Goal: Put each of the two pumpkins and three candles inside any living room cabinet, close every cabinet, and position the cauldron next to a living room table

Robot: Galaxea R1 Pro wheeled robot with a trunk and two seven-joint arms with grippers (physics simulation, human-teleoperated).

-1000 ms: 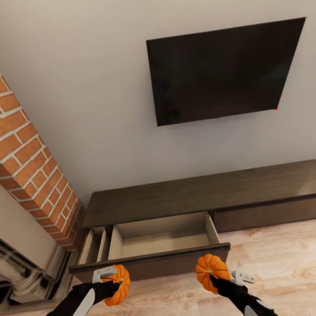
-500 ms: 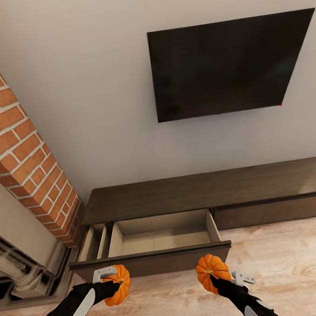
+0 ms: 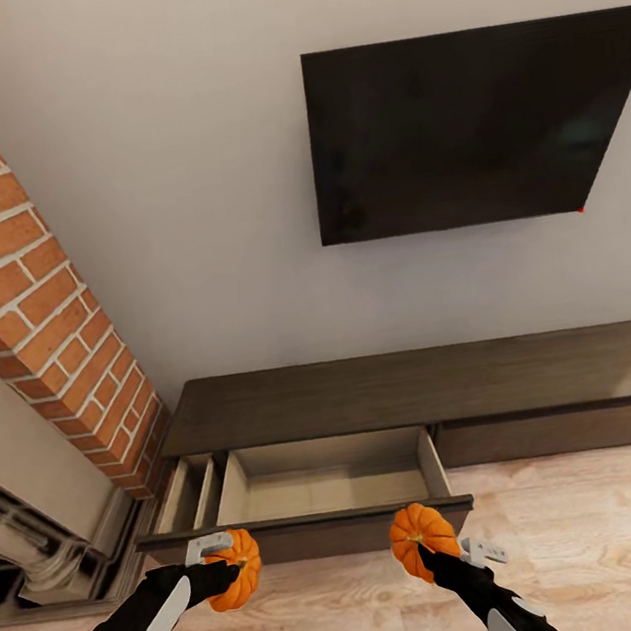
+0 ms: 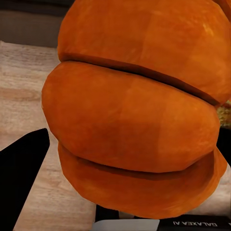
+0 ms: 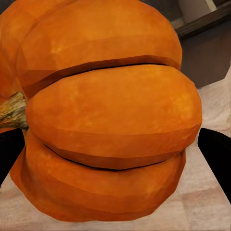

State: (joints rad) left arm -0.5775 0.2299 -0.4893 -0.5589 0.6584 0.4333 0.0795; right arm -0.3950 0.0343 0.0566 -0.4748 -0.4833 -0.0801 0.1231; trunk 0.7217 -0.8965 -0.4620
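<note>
Head view: the left gripper (image 3: pixel 223 562) clasps one pumpkin (image 3: pixel 236 568), the right gripper (image 3: pixel 442 551) the other pumpkin (image 3: pixel 422 536), both just short of the cabinet (image 3: pixel 417 386)'s open drawer (image 3: pixel 324 476). Wrist views: each pumpkin (image 4: pixel 134 110) (image 5: pixel 106 115) sits held; lift clear over the drawer front before releasing.

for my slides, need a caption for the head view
Both grippers hold pumpkins, left and right, before the cabinet's open drawer.
</note>
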